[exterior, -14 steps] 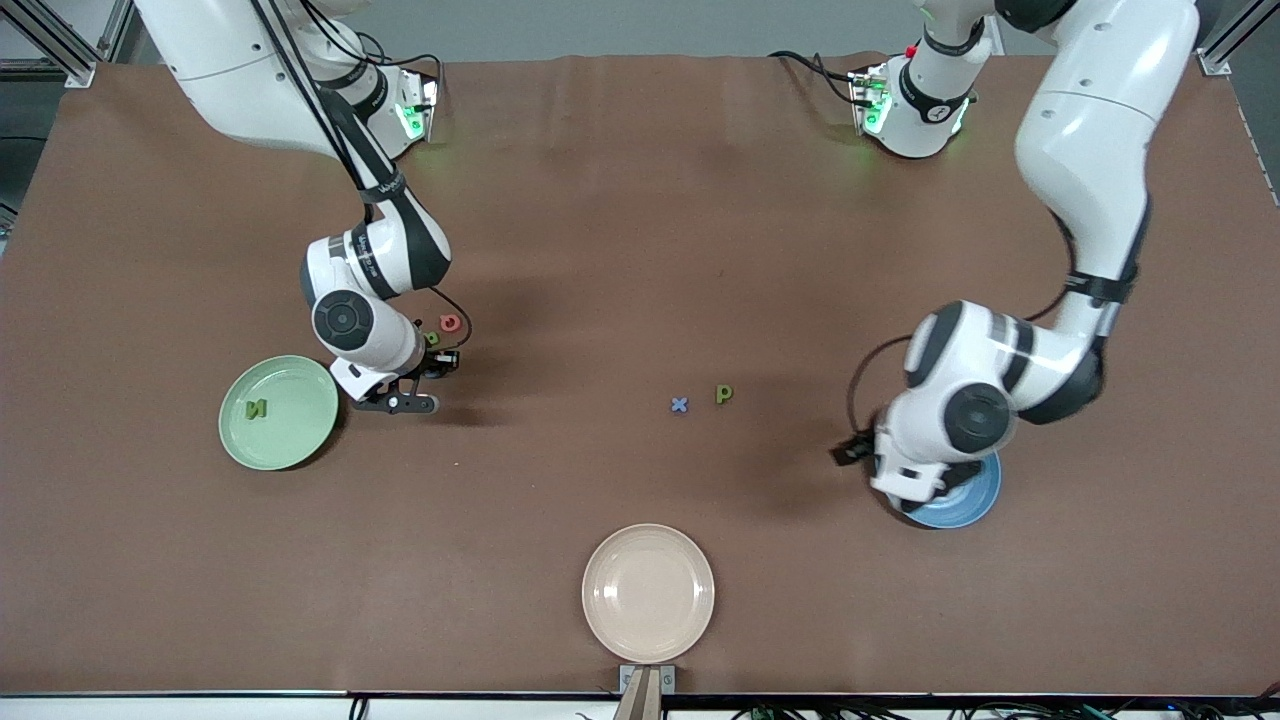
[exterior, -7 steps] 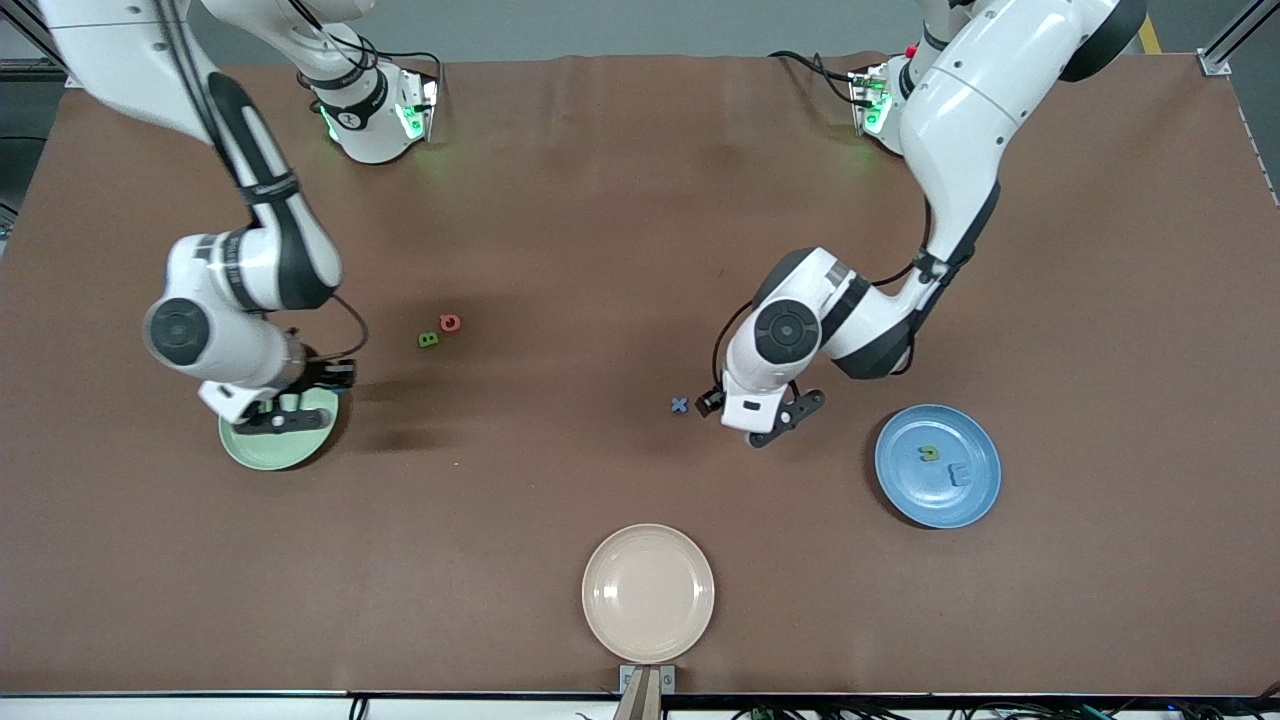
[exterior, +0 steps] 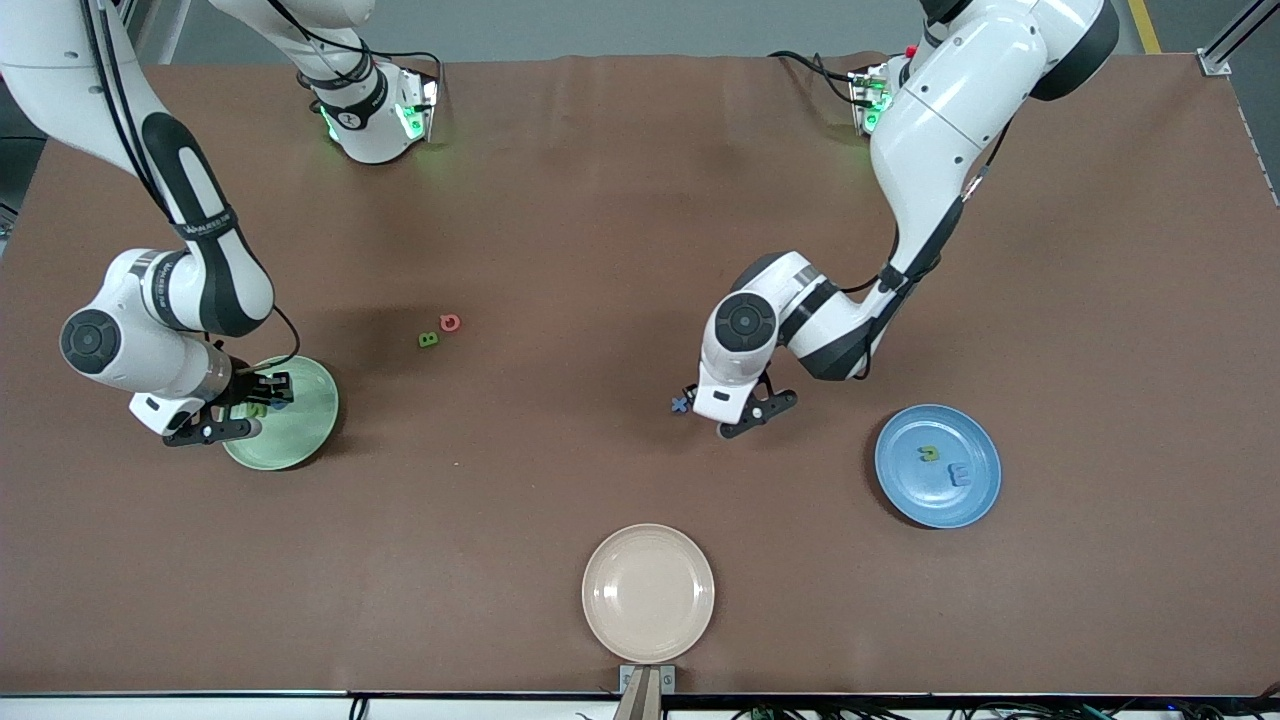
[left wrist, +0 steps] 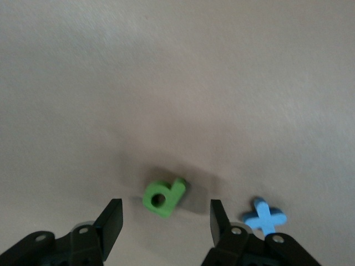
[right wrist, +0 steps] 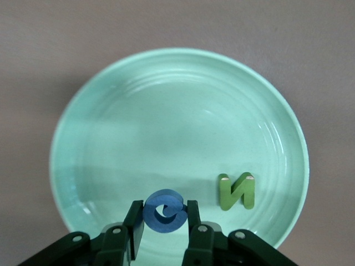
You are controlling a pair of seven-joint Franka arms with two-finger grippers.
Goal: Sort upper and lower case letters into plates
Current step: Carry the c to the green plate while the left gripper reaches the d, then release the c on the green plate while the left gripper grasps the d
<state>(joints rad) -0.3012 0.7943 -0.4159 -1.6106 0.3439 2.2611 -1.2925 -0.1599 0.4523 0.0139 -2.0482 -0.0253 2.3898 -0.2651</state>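
Right gripper (right wrist: 162, 235) pinched blue letter (right wrist: 165, 211) over pale green plate (right wrist: 111, 111); it could bounce out. Left gripper (left wrist: 165, 221), spread, straddled green letter (left wrist: 163, 196); blue x (left wrist: 265, 215) could snag.

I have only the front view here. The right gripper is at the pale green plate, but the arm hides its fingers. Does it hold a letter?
Observer: Yes. The right gripper is shut on a round blue letter, over the pale green plate.
Operator: Is something already in this plate?
Observer: A green N lies flat in it.
Operator: And the left gripper, by the blue x?
Observer: The left gripper is open, with a green letter between its fingers. The blue x lies just outside one finger.
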